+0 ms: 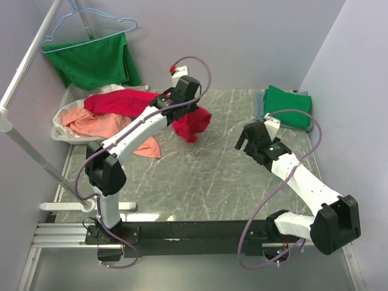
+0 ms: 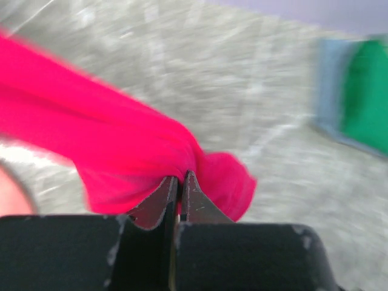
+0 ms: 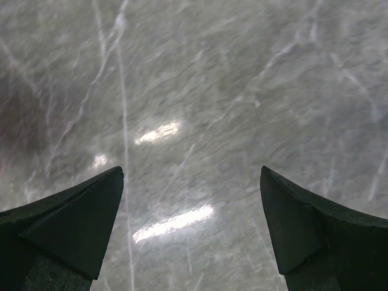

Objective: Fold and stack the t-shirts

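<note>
My left pincer point(image 2: 180, 182) is clamped on a bunch of the red t-shirt point(image 2: 115, 151). I should lift it clear and spread it flat on the tabletop point(image 1: 212, 176), where my right pincer point(image 3: 191, 173) hangs wide apart, ready for a corner. Only the top view shows the shirt's tail on the basket point(image 1: 57, 130).

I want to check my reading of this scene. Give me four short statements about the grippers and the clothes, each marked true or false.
1. The left gripper is shut on the red t-shirt. True.
2. The right gripper holds a green shirt. False: it is open and empty above the table.
3. A folded green t-shirt lies on a grey one at the far right. True.
4. The hanger is bare. False: a green garment hangs on it.
</note>
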